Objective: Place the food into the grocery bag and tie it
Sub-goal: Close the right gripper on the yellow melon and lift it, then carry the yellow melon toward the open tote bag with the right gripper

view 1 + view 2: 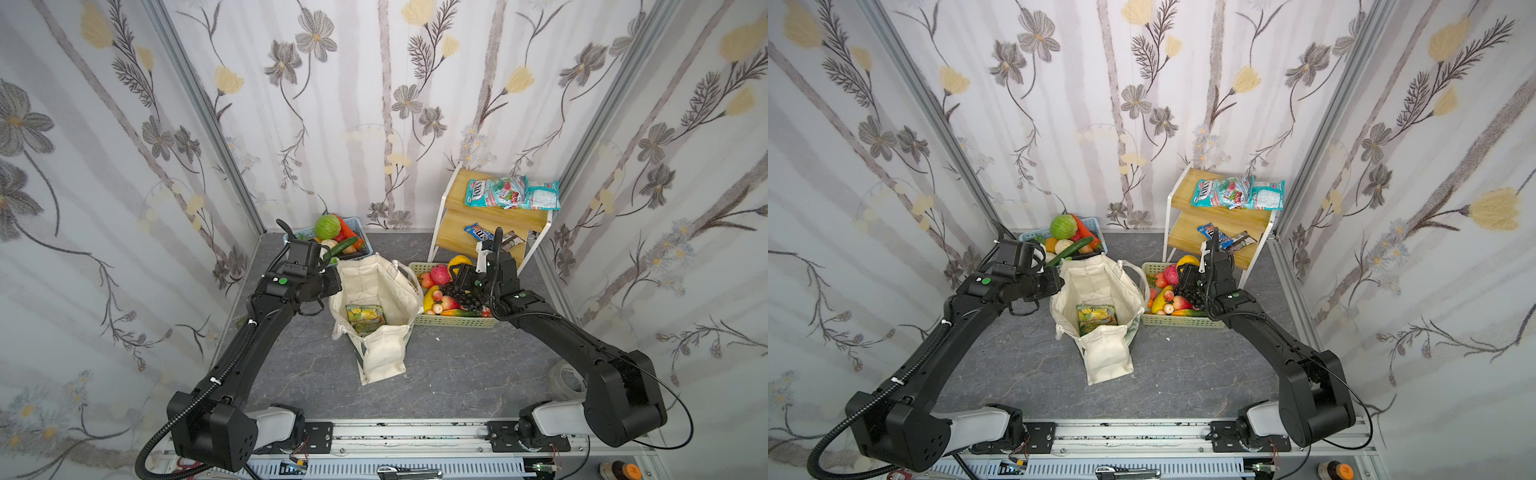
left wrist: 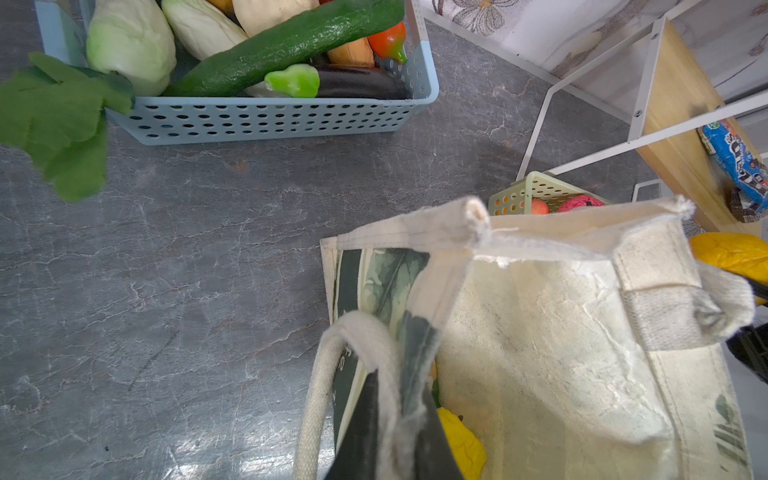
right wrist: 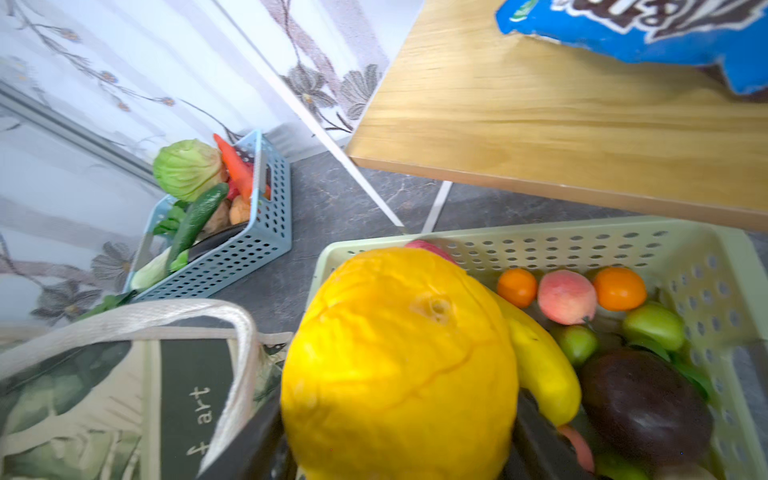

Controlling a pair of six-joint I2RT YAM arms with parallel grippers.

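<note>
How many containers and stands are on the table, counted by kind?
Baskets: 2, the blue basket and the pale green basket
Bags: 1, the tote bag
Racks: 1, the shelf rack
Total: 4

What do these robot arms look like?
The left arm and right arm are chunky matte black, with pale grey shoulder sections and a green dot near each wrist. A ribbed black hose with white ties runs along the left arm; a thin black cable loops beside the right. The left tool and right tool have dark fingers.
</note>
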